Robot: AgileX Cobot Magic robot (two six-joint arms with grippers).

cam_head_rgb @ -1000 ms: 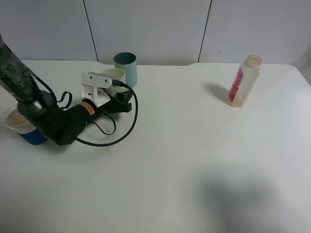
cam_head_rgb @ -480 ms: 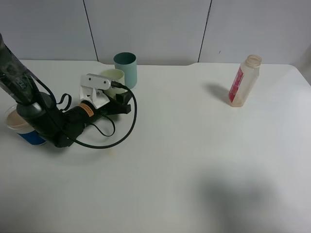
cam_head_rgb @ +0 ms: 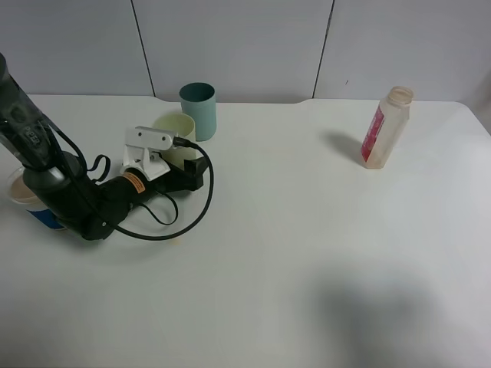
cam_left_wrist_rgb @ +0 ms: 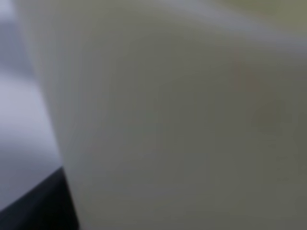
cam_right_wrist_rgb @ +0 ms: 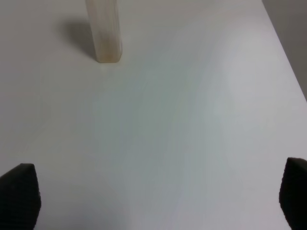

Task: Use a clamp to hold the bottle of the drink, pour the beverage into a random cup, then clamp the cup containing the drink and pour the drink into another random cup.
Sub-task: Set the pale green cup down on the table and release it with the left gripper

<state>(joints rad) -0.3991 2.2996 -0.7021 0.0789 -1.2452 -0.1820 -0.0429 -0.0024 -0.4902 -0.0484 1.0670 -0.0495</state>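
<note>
Bottle [cam_head_rgb: 386, 127] stood empty upper right; blue cup [cam_head_rgb: 31, 201] far left held drink. Left gripper [cam_head_rgb: 186, 161] around cream cup [cam_head_rgb: 175, 132], grip unclear; right gripper [cam_right_wrist_rgb: 153, 191] wide, empty.

Cream cup [cam_head_rgb: 175, 126] hemmed by teal cup [cam_head_rgb: 199, 109] (touching?) — bottle [cam_head_rgb: 386, 127] unobstructed.

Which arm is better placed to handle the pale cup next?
Left. The left gripper is at the pale cup, which fills its wrist view. The right gripper hovers open near the bottle, far across the table.
</note>
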